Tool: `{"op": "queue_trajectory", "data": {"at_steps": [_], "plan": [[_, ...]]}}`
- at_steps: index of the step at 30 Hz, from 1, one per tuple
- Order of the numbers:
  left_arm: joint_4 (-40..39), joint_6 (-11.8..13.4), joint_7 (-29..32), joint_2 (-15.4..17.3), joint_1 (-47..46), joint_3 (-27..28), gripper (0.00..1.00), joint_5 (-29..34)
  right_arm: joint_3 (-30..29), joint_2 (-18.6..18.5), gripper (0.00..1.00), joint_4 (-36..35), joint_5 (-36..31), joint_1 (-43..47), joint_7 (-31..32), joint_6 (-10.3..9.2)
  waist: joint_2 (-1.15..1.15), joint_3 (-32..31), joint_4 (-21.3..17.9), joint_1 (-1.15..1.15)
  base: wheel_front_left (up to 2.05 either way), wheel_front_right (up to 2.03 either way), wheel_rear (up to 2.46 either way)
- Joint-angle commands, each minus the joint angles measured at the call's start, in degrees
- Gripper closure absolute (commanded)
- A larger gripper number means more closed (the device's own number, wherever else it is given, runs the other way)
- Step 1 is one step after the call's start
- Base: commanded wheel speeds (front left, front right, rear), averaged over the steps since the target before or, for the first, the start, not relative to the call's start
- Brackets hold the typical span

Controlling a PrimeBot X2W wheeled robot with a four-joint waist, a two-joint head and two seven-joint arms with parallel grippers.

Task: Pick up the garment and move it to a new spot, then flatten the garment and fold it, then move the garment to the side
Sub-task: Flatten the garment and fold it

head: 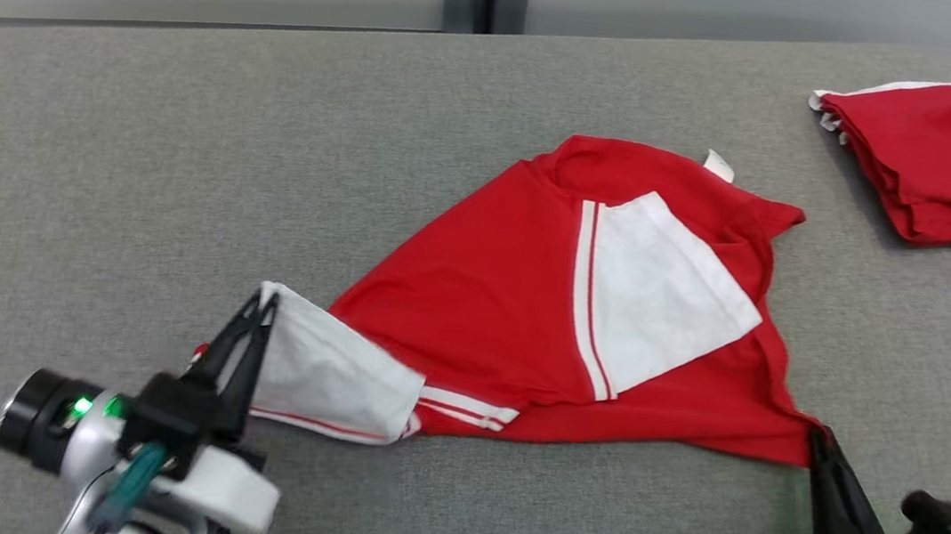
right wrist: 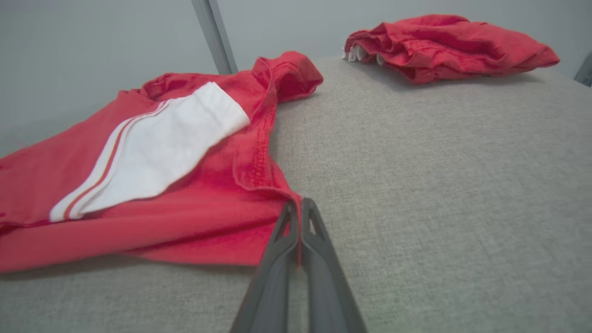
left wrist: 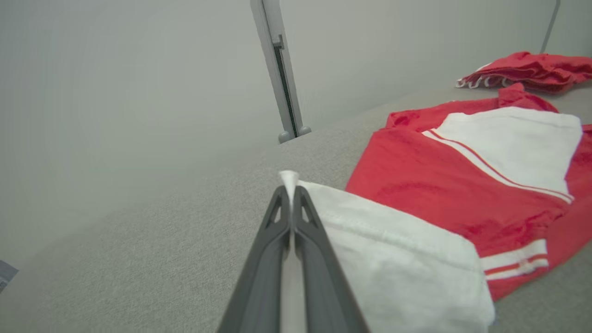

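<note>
Surface: grey fabric tabletop (head: 137, 175).
Garment: red-and-white cotton shirt (head: 480, 303), likely limp, light; grip edges.
Fingers: left gripper (head: 266, 301) pinches sleeve, right gripper (head: 818, 431) pinches hem.

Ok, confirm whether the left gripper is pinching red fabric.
No, the left gripper is shut on a corner of the white sleeve.

Your left gripper (head: 264, 301) has long dark fingers (left wrist: 266, 263) with triangular cutouts near the tips; behind them sit a white shell (head: 226, 489), teal cable (head: 134, 470) and green light (head: 79, 408). Your right gripper (head: 819, 433) has matching fingers.
</note>
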Motion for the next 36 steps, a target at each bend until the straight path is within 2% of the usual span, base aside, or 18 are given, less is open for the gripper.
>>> {"op": "queue_trajectory", "data": {"at_steps": [1, 2, 3, 4, 10, 16, 19, 21, 28, 29, 30, 31, 32, 33, 34, 35, 36], "plan": [[-1.0, 0.9, -2.4, -0.2, 1.2, 1.1, 1.00, -0.9, -0.5, -0.5, 1.00, -0.6, 0.8, 1.0, 0.0, -0.13, 0.00, 0.4, 0.7, 0.00, 0.00, 0.00, 0.00], [-1.5, 1.4, -4.7, -0.4, 2.7, 1.8, 1.00, -1.7, -0.8, -0.8, 0.89, -1.5, 1.5, 1.9, 0.0, -0.13, 0.00, 0.6, 1.2, 0.00, 0.00, 0.00, 0.00], [-1.9, 2.1, -7.0, -0.4, 4.0, 2.6, 1.00, -2.1, -0.5, -1.3, 0.63, -2.2, 2.2, 3.0, 0.0, -0.13, 0.00, 0.8, 1.6, 0.00, 0.00, 0.00, 0.00], [-2.2, 2.8, -8.9, -0.9, 5.0, 3.5, 1.00, -2.9, -0.2, -2.1, 0.00, -3.1, 2.6, 4.2, 0.0, -0.13, 0.00, 1.0, 2.0, 0.00, 0.00, 0.00, 0.00], [-1.0, 5.1, -14.1, -2.7, 8.5, 6.9, 1.00, -5.9, -2.2, -5.9, 0.00, -8.9, 2.6, 11.4, 0.0, -0.13, 0.00, 1.6, 3.9, 0.00, 0.00, 0.00, 0.00], [0.5, 5.1, -15.2, -3.7, 7.4, 8.9, 1.00, -6.9, -4.3, -6.5, 0.00, -12.1, 1.3, 15.1, 0.0, -0.13, 0.00, 1.4, 4.6, 0.00, 0.00, 0.00, 0.00], [0.7, 4.6, -15.3, -4.0, 6.6, 9.3, 1.00, -6.9, -1.1, -5.9, 0.00, -14.3, 3.2, 15.9, 0.0, -0.12, 0.00, 1.1, 4.8, 0.00, 0.00, 0.00, 0.00], [0.6, 4.1, -15.3, -4.1, 6.4, 9.6, 1.00, -6.6, 1.5, -7.0, 0.00, -14.8, 5.0, 16.3, 0.0, -0.14, 0.00, 1.0, 4.7, 0.00, 0.00, 0.00, 0.00], [0.9, 2.5, -15.3, -4.5, 6.2, 10.1, 1.00, -5.8, 8.4, -8.5, 0.00, -10.7, 7.9, 13.4, 0.0, -0.12, 0.00, 0.5, 4.7, 0.00, 0.00, 0.00, 0.00], [0.9, 2.2, -15.3, -4.6, 6.1, 10.1, 1.00, -5.7, 9.2, -8.7, 0.11, -10.0, 8.0, 12.8, 0.0, -0.12, 0.00, 0.5, 4.7, 0.00, 0.00, 0.00, 0.00], [1.0, 2.0, -15.3, -4.5, 6.0, 10.1, 1.00, -5.6, 10.0, -8.7, 0.39, -9.4, 8.2, 12.4, 0.0, -0.12, 0.00, 0.5, 4.8, 0.00, 0.00, 0.00, 0.00], [1.2, 1.7, -15.3, -4.5, 5.8, 10.1, 1.00, -5.4, 10.4, -8.7, 0.54, -8.9, 8.3, 11.8, 0.0, -0.12, 0.00, 0.5, 4.8, 0.00, 0.00, 0.00, 0.00], [1.2, 1.6, -15.3, -4.5, 5.6, 10.2, 1.00, -5.3, 10.8, -8.7, 0.59, -8.5, 8.4, 11.3, 0.0, -0.12, 0.00, 0.4, 4.8, 0.00, 0.00, 0.00, 0.00], [1.3, 1.3, -15.3, -4.5, 5.5, 10.4, 1.00, -5.2, 11.2, -8.8, 0.69, -8.5, 8.7, 11.0, 0.0, -0.12, 0.00, 0.3, 4.8, 0.00, 0.00, 0.00, 0.00], [1.4, 1.1, -15.3, -4.4, 5.4, 10.5, 1.00, -5.2, 11.6, -8.9, 0.93, -8.4, 8.8, 10.8, 0.0, -0.12, 0.00, 0.2, 4.8, 0.00, 0.00, 0.00, 0.00], [1.5, 1.1, -15.3, -4.4, 5.4, 10.6, 1.00, -5.2, 12.0, -9.2, 1.00, -8.3, 8.8, 10.6, 0.0, -0.12, 0.00, 0.2, 4.7, 0.00, 0.00, 0.00, 0.00], [1.5, 0.9, -15.3, -4.4, 5.4, 10.8, 1.00, -5.1, 12.2, -9.4, 1.00, -8.4, 8.9, 10.5, 0.0, -0.12, 0.00, 0.1, 4.6, 0.00, 0.00, 0.00, 0.00]]}}
